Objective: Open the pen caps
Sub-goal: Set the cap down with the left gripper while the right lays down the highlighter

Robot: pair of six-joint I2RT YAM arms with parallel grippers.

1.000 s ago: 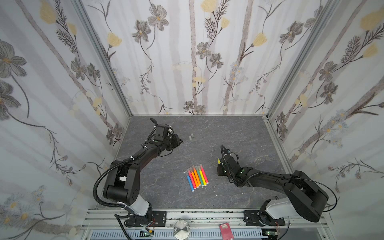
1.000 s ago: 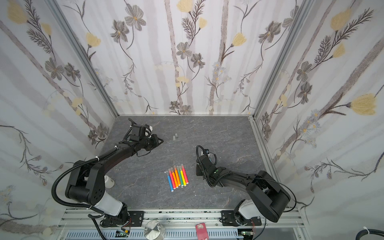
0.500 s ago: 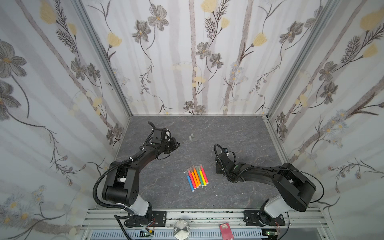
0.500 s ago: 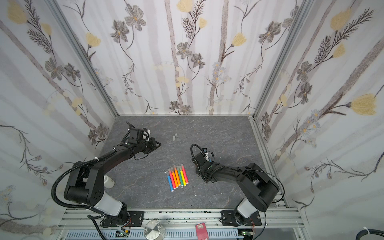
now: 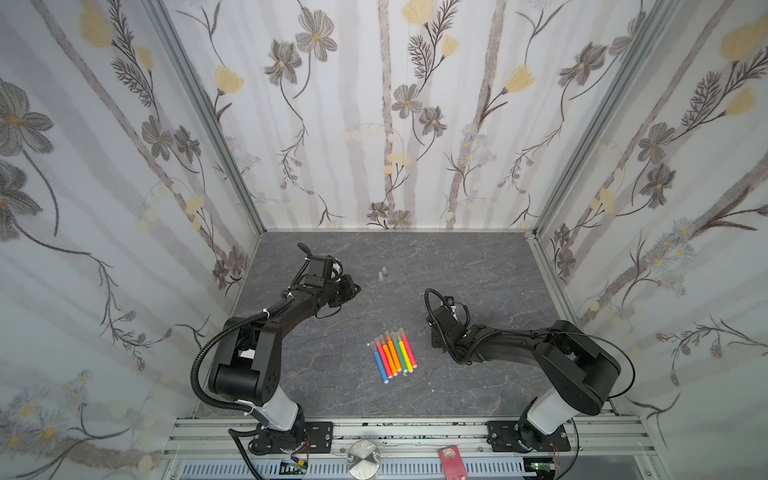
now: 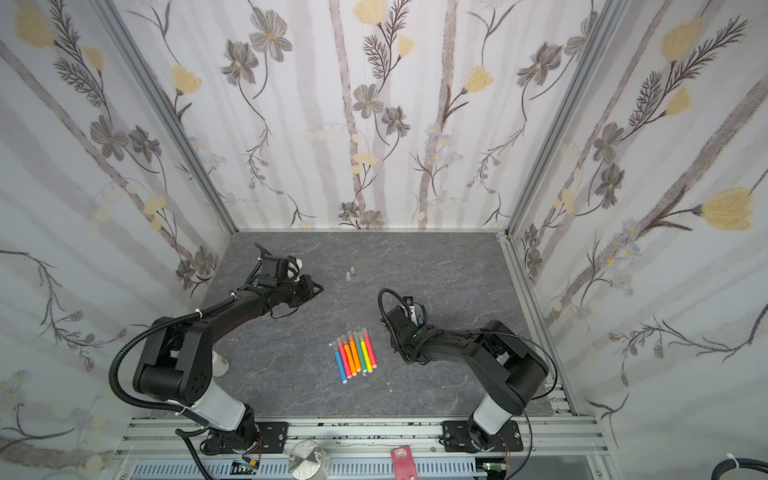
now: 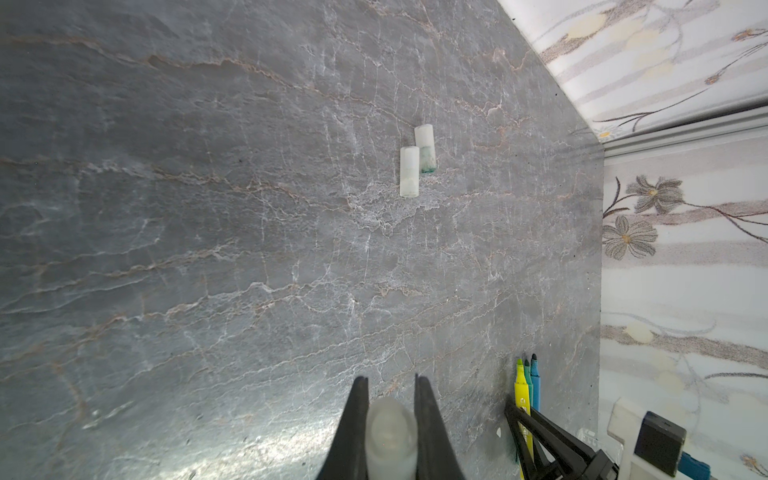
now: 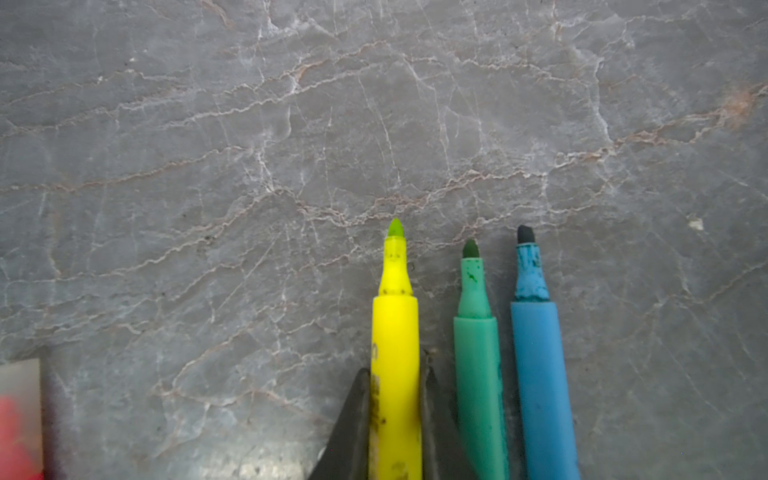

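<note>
Pen caps [image 5: 383, 273], two of them loose, lay side by side toward the back of the grey table [image 5: 478, 270] in both top views, and the row of seven capped pens [image 5: 392, 353] sat mid-table; neither had shifted since a second earlier. My left arm [image 5: 291, 311] had hardly moved, while my right arm [image 5: 519, 345] had pulled its elbow inward. From my left wrist, my left gripper [image 7: 390, 384] was clenched on a third translucent cap [image 7: 390, 432], the loose pair ahead of it. From my right wrist, my right gripper [image 8: 397, 368] bracketed a yellow pen [image 8: 395, 332], uncapped, just beside a green pen [image 8: 478, 357] and a blue pen [image 8: 540, 357]; I could not tell whether it pinched the barrel.
</note>
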